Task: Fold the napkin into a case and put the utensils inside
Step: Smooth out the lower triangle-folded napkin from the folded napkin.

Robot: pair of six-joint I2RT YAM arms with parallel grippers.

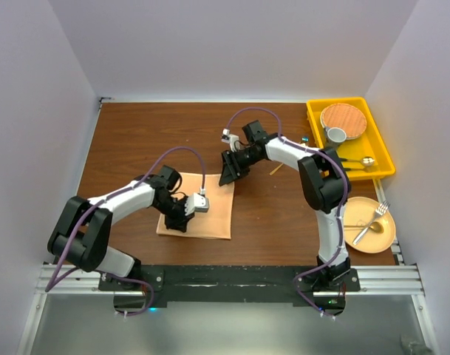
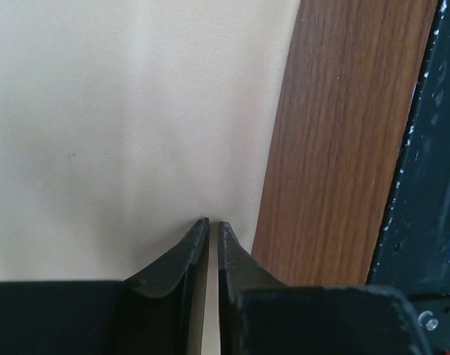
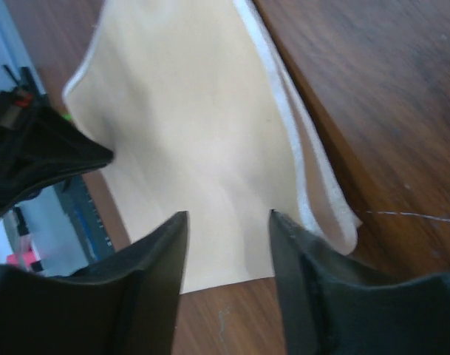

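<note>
Middle of the table (image 1: 269, 214): the napkin (image 1: 206, 211) lies folded into a flat rectangle, not yet narrowed into a pouch.
Left gripper (image 1: 176, 222): at the cloth's lower-left corner in the top view. It is closed to a sliver and, as far as the wrist view shows, pinches nothing, its tips just inside the napkin's edge.
Right gripper (image 1: 228, 176): jaws apart and holding nothing, over the upper-right corner where the layered edges fan open.
Doing it well: catch every layer at that corner before closing. Then carry both ends together so the slippery cloth folds straight.
Cloth: peach satin, glossy and thin, with soft ripples and a pale hem.
Utensils (image 1: 372, 223): slim gold pieces on a pale yellow plate (image 1: 387, 242), lower right of the top view, well apart from the napkin.
</note>
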